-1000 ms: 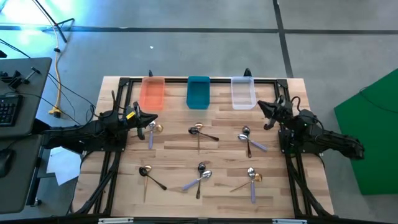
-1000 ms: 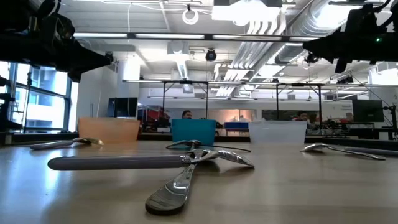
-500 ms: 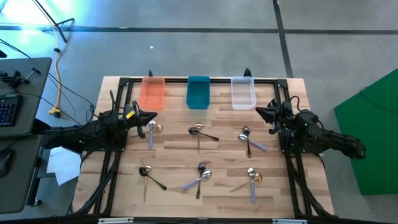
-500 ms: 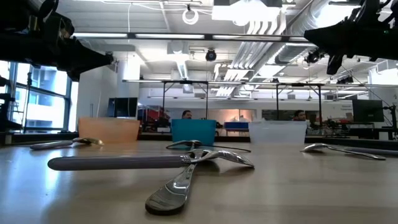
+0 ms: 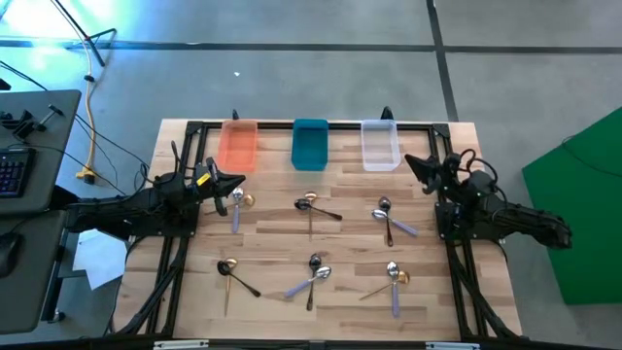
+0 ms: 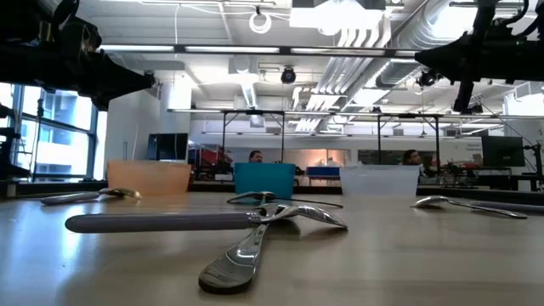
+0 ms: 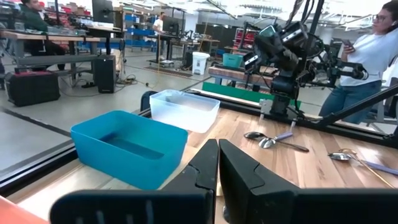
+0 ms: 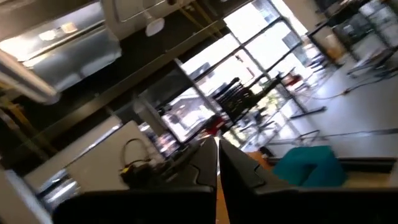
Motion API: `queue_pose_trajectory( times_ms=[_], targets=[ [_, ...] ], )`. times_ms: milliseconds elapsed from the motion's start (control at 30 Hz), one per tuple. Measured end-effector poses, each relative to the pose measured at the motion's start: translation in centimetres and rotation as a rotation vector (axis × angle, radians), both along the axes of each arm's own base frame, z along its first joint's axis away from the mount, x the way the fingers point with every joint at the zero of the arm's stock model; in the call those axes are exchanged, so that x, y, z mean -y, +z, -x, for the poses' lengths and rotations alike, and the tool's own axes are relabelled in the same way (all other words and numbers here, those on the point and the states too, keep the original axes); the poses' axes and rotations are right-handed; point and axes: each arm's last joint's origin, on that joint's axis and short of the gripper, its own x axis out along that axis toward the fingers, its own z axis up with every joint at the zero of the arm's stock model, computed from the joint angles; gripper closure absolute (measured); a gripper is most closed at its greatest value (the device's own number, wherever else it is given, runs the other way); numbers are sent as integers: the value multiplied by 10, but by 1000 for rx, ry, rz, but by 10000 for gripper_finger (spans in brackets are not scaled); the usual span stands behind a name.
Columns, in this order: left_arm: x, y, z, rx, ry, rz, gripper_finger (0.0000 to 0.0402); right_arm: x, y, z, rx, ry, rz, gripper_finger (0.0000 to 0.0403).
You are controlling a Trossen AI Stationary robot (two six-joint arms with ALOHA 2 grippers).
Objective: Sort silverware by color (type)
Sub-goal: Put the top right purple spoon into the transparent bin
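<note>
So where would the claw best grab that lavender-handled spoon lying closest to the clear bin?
Probably mid-handle on the lavender-handled spoon, coming straight down with fingers across it. The handle lies flat and angles clear of the spoons crossing near its bowl. The right claw, shut, is nearest.

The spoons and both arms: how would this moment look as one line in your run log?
left gripper: shut, empty, above table's left | right gripper: shut, empty, raised by clear bin | spoons: all on table | bins: no spoons visible

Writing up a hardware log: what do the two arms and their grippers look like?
Both are matte black, jointed arms. The left gripper has a yellow marking just behind its fingers. The right gripper carries looping black cables near the wrist. Each ends in two dark, tapered fingers.
</note>
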Motion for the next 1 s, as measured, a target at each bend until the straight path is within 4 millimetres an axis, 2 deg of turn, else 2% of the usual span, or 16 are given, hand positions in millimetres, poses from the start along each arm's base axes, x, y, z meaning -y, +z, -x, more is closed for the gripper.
queue_pose_trajectory(
  times_ms=[100, 533, 733, 867, 1000],
  targets=[
    [0, 0, 0, -1, 0, -1, 396, 1, -1, 0, -24, -50, 15, 402],
    [0, 0, 0, -3, 0, -1, 396, -1, -4, -2, -102, 10, 94, 402],
    [0, 0, 0, -1, 0, 8, 396, 0, -4, -2, -185, -40, 210, 402],
    [0, -1, 0, -6, 0, 8, 396, 2, -5, 0, -161, -130, 126, 402],
    [0, -4, 0, -38, -1, 7, 396, 1, -12, -3, -266, -69, 166, 402]
  ],
)
